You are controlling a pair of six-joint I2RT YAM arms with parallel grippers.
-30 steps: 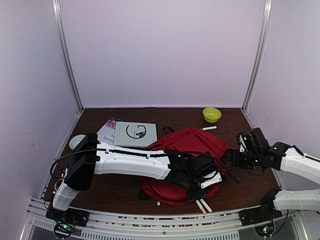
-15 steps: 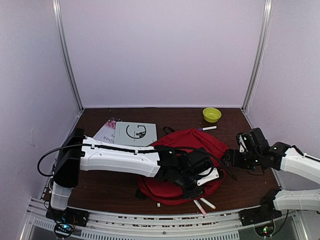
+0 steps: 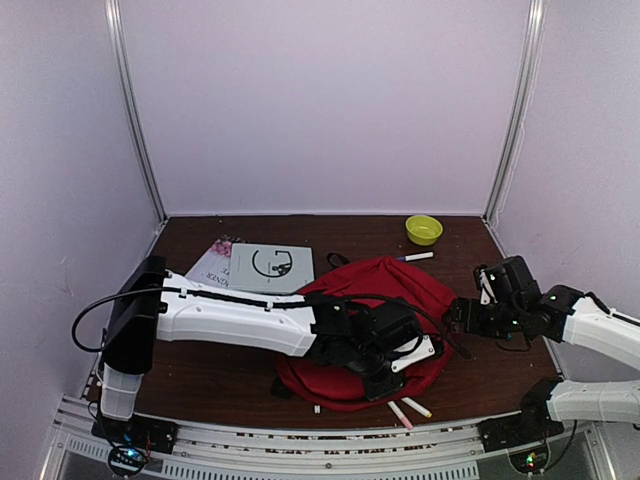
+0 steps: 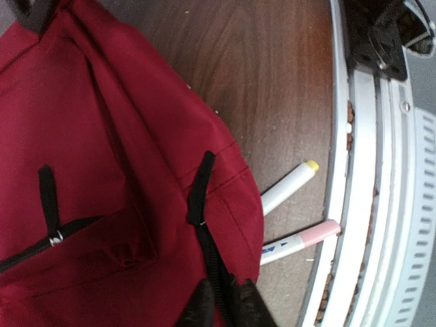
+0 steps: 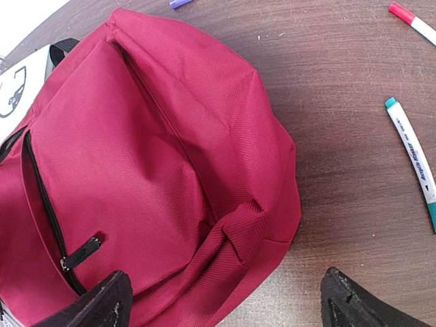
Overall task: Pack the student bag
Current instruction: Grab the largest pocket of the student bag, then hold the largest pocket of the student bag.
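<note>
The student bag [image 3: 390, 282] is a red backpack lying flat in the middle of the table, also seen in the left wrist view [image 4: 102, 136] and the right wrist view [image 5: 150, 150]. My left gripper [image 3: 388, 380] is at the bag's near edge. In the left wrist view, the left gripper [image 4: 226, 308] is shut, its fingers pinching the bag's black zipper line [image 4: 204, 231]. My right gripper [image 3: 452, 318] hovers at the bag's right edge. In its own view the right gripper [image 5: 225, 303] is open, with only bag fabric and table below.
Two markers lie by the near rail [image 4: 361, 170], one yellow-capped [image 4: 289, 187] and one pink-capped [image 4: 300, 242]. A teal marker [image 5: 412, 157] and a red one [image 5: 412, 20] lie right of the bag. A grey book [image 3: 270, 265], a green bowl [image 3: 423, 229] and another marker [image 3: 418, 257] sit further back.
My left gripper has shifted a little left along the bag's near edge, and the fabric there still covers the ends of the two markers. The right arm has held still.
</note>
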